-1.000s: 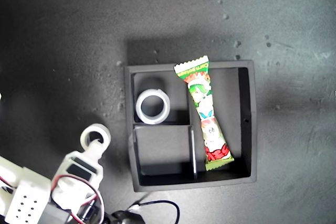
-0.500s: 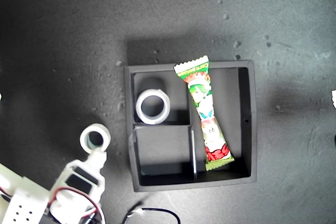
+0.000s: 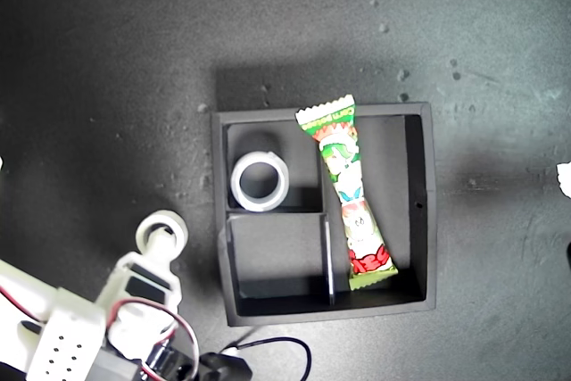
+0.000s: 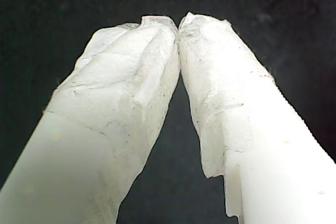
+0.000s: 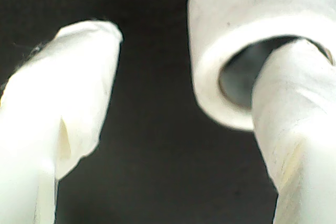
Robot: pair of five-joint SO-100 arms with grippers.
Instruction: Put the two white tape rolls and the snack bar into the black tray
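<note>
Since half a second ago my second claw (image 3: 166, 240) has pushed forward again at the exterior view's lower left, so one finger now pokes into the hole of the smaller tape roll (image 3: 161, 233), where before the roll's centre showed dark and clear. The roll itself has barely shifted and lies on the dark desk (image 3: 107, 86) just outside the black tray (image 3: 426, 211), to the left of its wall in the exterior view. In the second wrist view the claw stands wide open: one finger (image 5: 68, 87) hangs well clear of the roll (image 5: 236, 35), the other passes through its ring, and nothing is pinched between them.

Moving right in the exterior view, the wider tape roll (image 3: 260, 181) sits in the tray's upper small compartment; the small compartment below it holds nothing. Further right, the snack bar (image 3: 348, 194) lies slanted in the long compartment, its top edge resting over the tray's far wall.

My first claw (image 4: 179, 23) is closed tip to tip on nothing.
</note>
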